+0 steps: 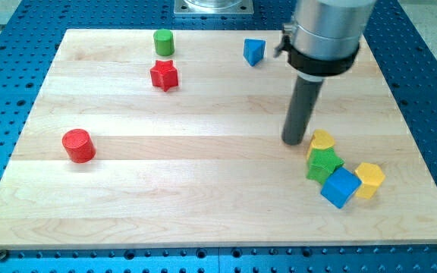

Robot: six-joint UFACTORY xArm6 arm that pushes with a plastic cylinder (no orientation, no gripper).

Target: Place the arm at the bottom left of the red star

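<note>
The red star (pixel 164 76) lies on the wooden board (pixel 203 167) at the view's upper left, just below a green cylinder (pixel 164 42). My tip (pixel 294 141) rests on the board well to the view's right and below the star. It sits just left of a yellow heart-shaped block (pixel 322 141), at the upper left of a cluster of blocks.
A green star (pixel 323 164), a blue cube (pixel 341 187) and a yellow hexagon-like block (pixel 369 180) cluster at the view's lower right. A blue triangle (pixel 254 51) sits near the top. A red cylinder (pixel 77 145) stands at the left.
</note>
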